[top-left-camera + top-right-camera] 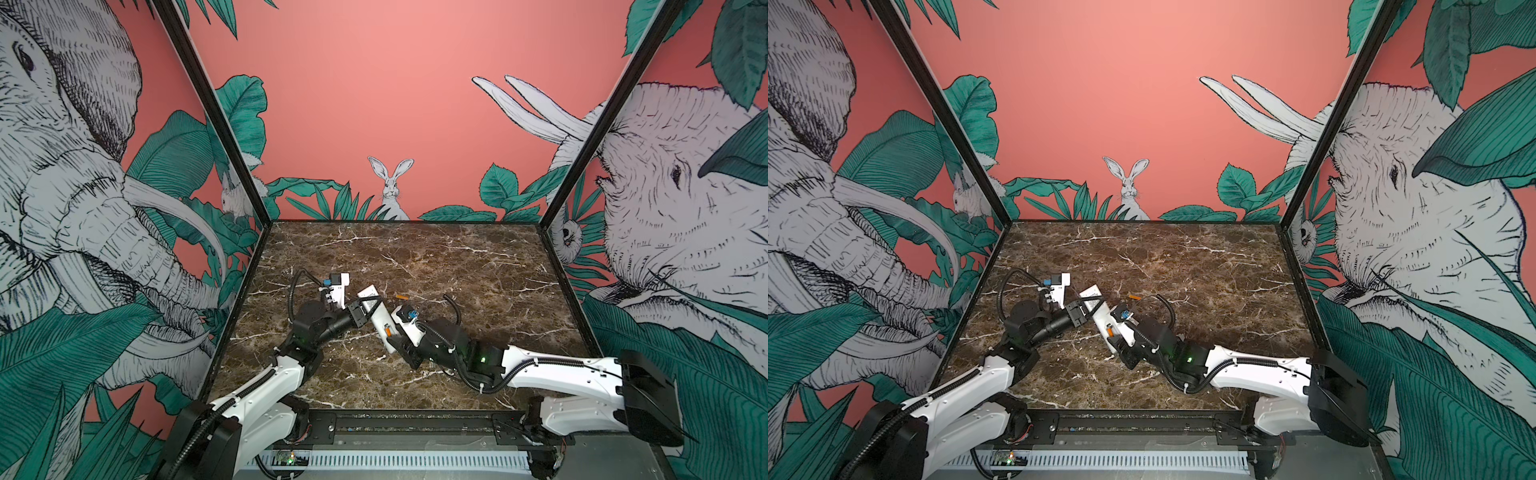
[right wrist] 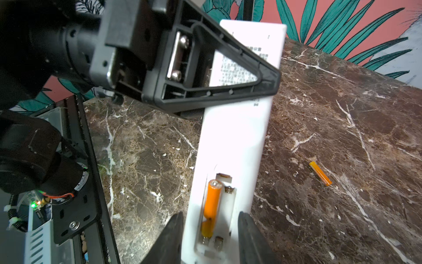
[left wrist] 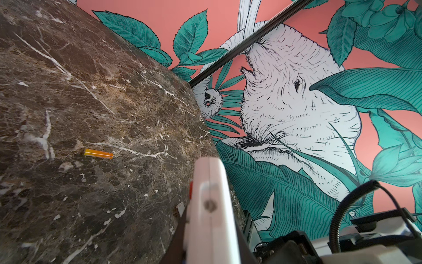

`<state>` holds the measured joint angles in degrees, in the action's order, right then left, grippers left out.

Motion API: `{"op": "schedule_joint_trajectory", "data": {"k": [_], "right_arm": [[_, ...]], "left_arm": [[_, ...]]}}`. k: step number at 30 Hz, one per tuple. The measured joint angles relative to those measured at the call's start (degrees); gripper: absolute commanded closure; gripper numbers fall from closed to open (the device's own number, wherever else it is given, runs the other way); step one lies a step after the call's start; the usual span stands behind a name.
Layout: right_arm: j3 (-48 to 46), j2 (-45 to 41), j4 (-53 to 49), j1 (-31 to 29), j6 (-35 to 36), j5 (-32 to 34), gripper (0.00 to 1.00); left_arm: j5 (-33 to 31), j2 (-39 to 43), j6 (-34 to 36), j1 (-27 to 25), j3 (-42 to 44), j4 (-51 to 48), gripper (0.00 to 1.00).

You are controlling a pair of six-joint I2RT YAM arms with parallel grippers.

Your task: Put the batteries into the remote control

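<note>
Overhead, the left gripper clamps the white remote control at its far end. Left wrist: a loose battery lies on the marble table. Right wrist: the right gripper has parted fingers flanking the open compartment, a tilted battery inside, its upper end sticking up.

White remote control, orange batteries, brown white-veined marble table, black fingers; the remote's label looks grey.
</note>
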<state>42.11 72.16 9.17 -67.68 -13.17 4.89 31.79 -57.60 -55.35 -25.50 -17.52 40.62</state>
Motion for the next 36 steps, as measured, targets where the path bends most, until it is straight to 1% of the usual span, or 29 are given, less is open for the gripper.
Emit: {"op": "schedule_joint_trajectory", "data": {"k": [4, 7, 11, 14, 17, 21, 23, 25, 28, 30, 36], "right_arm": [[1.77, -2.58, -5.55, 0.00, 2.56, -1.57, 0.57], [3.78, -5.20, -10.21, 0.00, 6.05, -2.67, 0.56], [7.80, -7.48, -17.40, 0.00, 12.66, -3.65, 0.57], [10.91, -7.37, -22.38, 0.00, 17.86, -3.74, 0.62], [13.16, -6.49, -26.10, 0.00, 22.71, -4.02, 0.62], [14.95, -4.83, -28.96, 0.00, 27.74, -4.50, 0.55], [15.93, -3.74, -30.32, 0.00, 30.21, -4.55, 0.44], [17.09, -2.40, -31.34, 0.00, 31.85, -4.48, 0.38], [19.04, -0.31, -32.26, 0.00, 34.16, -4.44, 0.37], [19.76, 0.52, -32.61, 0.00, 35.39, -4.55, 0.39], [20.83, 1.64, -33.90, 0.00, 38.80, -5.57, 0.54]], "left_arm": [[0.44, -0.24, 0.11, 0.15, 0.00, 0.02, 1.00], [0.70, -0.24, 0.31, 0.17, 0.00, 0.00, 1.00], [1.05, -0.24, 0.50, 0.20, 0.00, 0.00, 1.00], [1.88, -0.24, 0.52, 0.20, 0.00, -0.04, 1.00], [2.73, -0.20, 0.76, 0.20, 0.00, -0.26, 1.00], [3.52, 0.48, 1.20, 0.20, 0.00, -0.92, 1.00], [3.82, 1.03, 1.36, 0.20, 0.00, -0.96, 1.00], [4.09, 1.57, 1.42, 0.20, 0.00, -1.05, 1.00], [4.42, 2.36, 1.60, 0.20, 0.00, -1.60, 1.00], [4.66, 2.78, 1.86, 0.20, 0.00, -1.88, 1.00], [5.66, 3.32, 2.47, 0.20, 0.00, -3.04, 1.00]]}}
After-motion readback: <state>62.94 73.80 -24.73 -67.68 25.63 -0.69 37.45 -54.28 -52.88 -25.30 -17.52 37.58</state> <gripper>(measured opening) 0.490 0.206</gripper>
